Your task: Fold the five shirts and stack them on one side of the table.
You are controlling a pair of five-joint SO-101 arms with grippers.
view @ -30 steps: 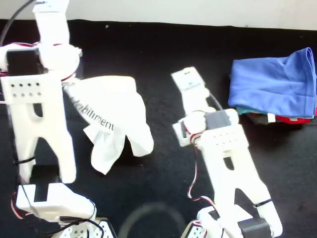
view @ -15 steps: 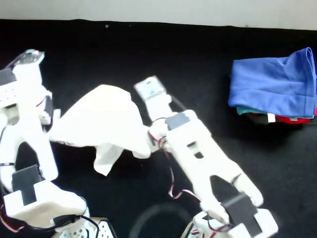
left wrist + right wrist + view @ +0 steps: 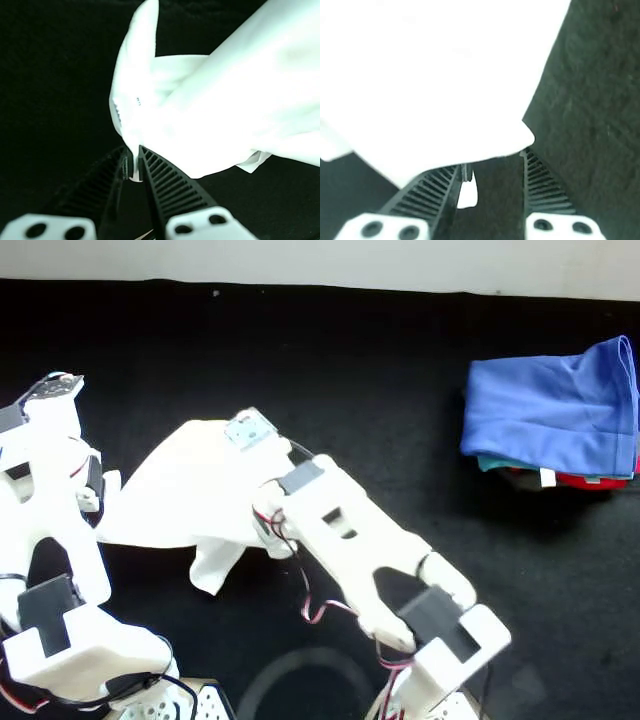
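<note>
1. Overhead, the white shirt (image 3: 190, 495) lay bunched on the black table (image 3: 400, 350) between the two arms. The left arm (image 3: 50, 500) met one corner of it, and the right arm (image 3: 340, 530) stretched over its opposite side. A stack of folded shirts (image 3: 550, 410), blue on top, sat well apart from both arms, out beyond the right one.
2. From the left wrist, the left gripper (image 3: 135, 156) had its jaws pressed together on a thin edge of the white shirt (image 3: 225, 85). The rest of the cloth spread away ahead of the fingertips, above the dark table.
3. From the right wrist, the right gripper (image 3: 495, 161) stood with its jaws apart. The white shirt (image 3: 430, 75) lay just ahead of the fingertips, its rounded edge at the mouth of the gap.
</note>
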